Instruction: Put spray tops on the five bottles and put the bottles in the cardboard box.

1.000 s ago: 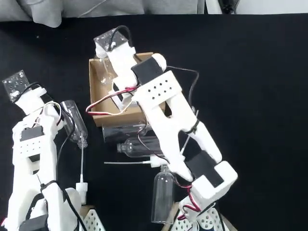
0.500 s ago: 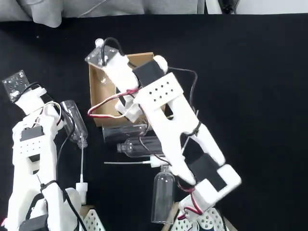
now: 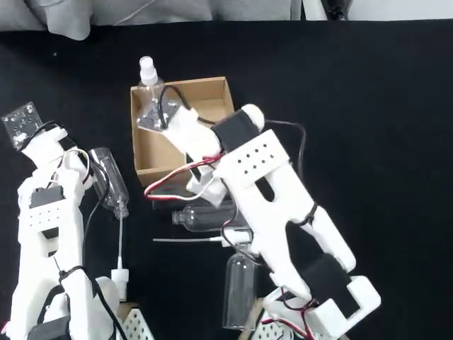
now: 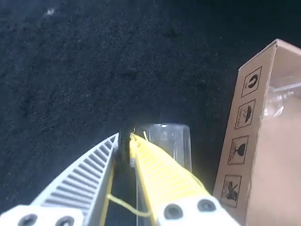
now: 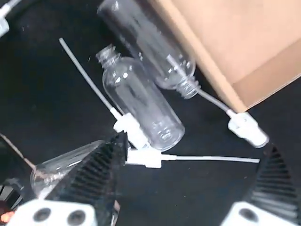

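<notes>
1. On the black counter [image 3: 368,106], high view: a cardboard box [image 3: 205,88] with one capped bottle [image 3: 148,78] upright in its far corner.
2. Right wrist view: right tool [image 5: 197,143] spread wide above two uncapped bottles [image 5: 141,101] lying beside the box, with three loose spray tops [image 5: 146,157] around them.
3. Left wrist view: left tool [image 4: 124,137] pressed nearly together against a clear bottle [image 4: 169,141] near the box wall; whether it grips the bottle cannot be told.

Masked and cropped.
Seen from above, one corner of the cardboard box [image 3: 145,142] and the base end of a lying bottle [image 3: 202,216] buried under the right arm [image 3: 262,184]. At the left wrist, clear bottle [image 4: 171,141] half behind the left gripper [image 4: 124,139], box side cropped by the frame edge.
</notes>
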### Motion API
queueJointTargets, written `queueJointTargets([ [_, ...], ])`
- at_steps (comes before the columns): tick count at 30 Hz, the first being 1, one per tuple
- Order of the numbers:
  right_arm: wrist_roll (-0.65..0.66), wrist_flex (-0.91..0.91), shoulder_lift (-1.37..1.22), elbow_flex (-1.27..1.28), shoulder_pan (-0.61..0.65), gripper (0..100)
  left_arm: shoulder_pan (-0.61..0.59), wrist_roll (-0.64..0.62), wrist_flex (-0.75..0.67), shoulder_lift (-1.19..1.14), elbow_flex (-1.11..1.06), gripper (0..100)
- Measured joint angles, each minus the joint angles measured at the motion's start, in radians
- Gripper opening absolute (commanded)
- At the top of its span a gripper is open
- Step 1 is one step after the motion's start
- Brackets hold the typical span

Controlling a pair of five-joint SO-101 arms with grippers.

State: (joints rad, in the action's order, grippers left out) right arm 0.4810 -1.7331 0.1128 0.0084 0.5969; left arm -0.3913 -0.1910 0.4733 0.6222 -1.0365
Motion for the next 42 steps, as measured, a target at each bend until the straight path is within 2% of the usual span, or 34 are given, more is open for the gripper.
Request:
queueJointTargets([
  [3,0.006,0.0,0.0,0.021,0.0,37.4,0.0,0.0,-0.003,0.0,0.0,3],
  [7,0.078,0.0,0.0,0.066,0.002,37.4,0.0,0.0,-0.003,0.0,0.0,3],
  [14,0.167,0.0,0.0,0.172,0.072,37.4,-0.012,0.0,-0.003,0.0,0.0,3],
  [23,0.184,0.0,0.0,0.183,0.149,37.4,-0.017,0.0,-0.003,0.0,0.0,3],
  [27,0.201,0.0,0.0,0.209,0.169,31.7,-0.017,0.0,-0.003,0.0,0.0,3],
  [29,0.212,0.021,0.0,0.25,0.18,29.1,-0.017,0.0,-0.003,0.0,0.0,3],
  [37,0.221,0.158,0.0,0.374,0.186,29.0,-0.017,0.0,-0.003,0.0,0.0,3],
  [42,0.27,0.238,0.0,0.431,0.186,28.9,-0.017,0.0,-0.003,0.0,0.0,3],
])
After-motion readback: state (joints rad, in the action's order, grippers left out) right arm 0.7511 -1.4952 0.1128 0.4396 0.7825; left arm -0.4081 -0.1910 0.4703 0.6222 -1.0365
